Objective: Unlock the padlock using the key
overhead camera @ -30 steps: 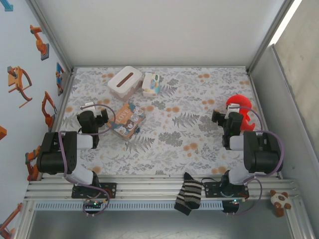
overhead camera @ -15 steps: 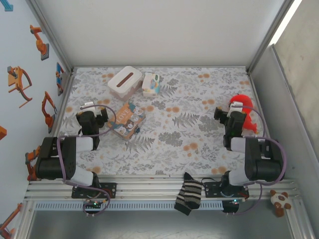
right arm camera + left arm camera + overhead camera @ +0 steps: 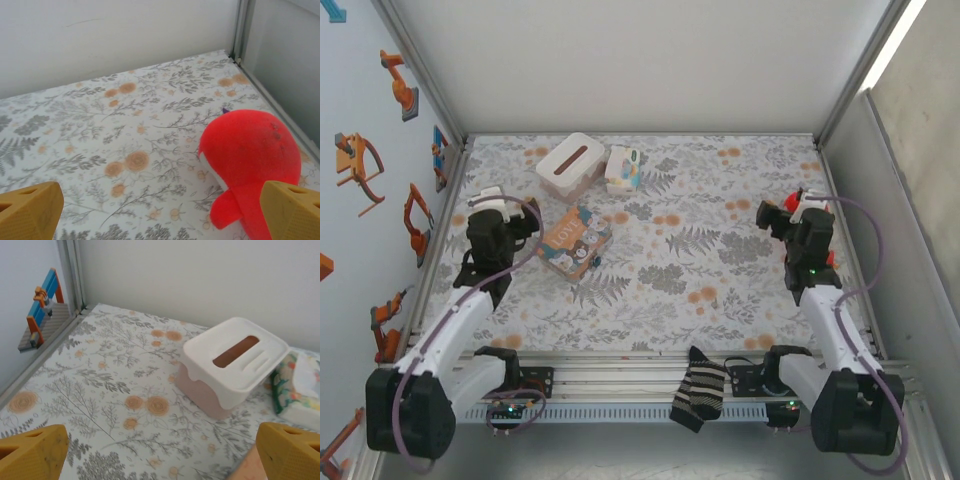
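Blue-black padlock [image 3: 597, 259] just beside printed box [image 3: 573, 243], overhead view

Floral table [image 3: 720, 200] carries pink box [image 3: 571, 165], tissue pack [image 3: 623, 169], printed box [image 3: 573, 241] (padlock [image 3: 597, 259] just beside it) and red plush [image 3: 247, 150]

Word "LOVE", small and faint, atop the brown cartoon-printed box [image 3: 573, 243]

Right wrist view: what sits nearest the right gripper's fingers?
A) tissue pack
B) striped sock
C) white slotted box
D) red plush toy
D: the red plush toy sits just ahead of the open right gripper, toward its right side.
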You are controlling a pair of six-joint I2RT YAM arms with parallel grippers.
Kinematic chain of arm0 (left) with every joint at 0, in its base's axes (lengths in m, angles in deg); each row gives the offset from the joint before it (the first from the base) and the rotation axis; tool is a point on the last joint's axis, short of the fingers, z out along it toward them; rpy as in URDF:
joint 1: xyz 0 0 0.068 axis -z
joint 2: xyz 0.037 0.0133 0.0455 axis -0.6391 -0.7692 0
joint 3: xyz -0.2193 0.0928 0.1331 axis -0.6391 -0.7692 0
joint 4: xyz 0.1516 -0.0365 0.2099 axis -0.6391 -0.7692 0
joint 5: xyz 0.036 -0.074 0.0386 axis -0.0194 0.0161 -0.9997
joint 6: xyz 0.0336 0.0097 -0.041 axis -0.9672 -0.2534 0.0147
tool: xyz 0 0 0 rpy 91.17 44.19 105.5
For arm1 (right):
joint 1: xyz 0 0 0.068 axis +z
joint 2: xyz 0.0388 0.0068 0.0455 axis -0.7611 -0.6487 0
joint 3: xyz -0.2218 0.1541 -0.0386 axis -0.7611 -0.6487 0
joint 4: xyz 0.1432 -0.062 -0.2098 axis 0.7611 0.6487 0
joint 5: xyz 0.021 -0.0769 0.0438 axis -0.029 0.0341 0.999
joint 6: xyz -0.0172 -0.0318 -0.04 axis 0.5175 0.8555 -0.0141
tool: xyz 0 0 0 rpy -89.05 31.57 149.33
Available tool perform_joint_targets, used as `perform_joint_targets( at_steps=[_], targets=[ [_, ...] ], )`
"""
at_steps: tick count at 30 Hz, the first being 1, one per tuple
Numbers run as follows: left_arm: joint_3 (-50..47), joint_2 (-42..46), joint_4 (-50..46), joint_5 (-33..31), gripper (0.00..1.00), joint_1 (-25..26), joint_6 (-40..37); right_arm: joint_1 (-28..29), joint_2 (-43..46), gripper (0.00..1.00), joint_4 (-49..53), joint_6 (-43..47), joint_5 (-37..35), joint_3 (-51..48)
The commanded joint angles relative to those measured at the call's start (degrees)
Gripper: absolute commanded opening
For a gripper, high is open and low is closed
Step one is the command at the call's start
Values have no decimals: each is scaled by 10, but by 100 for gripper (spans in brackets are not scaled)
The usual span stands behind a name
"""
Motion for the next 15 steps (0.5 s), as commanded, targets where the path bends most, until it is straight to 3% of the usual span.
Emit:
perform_joint_targets(
  at_steps=[1,4,7,10,15],
  targets=[
    [23,56,-237,31,96,1,116,6,23,99,206,-45,64,41],
    [53,98,-365,54,96,1,196,6,26,100,299,-64,89,78],
    [58,124,-441,117,96,1,281,8,11,99,386,-64,119,110],
    [30,141,-435,189,96,1,341,11,-6,100,455,-55,135,126],
    [-6,110,-344,275,96,1,415,37,-14,99,508,-57,146,122]
  ],
)
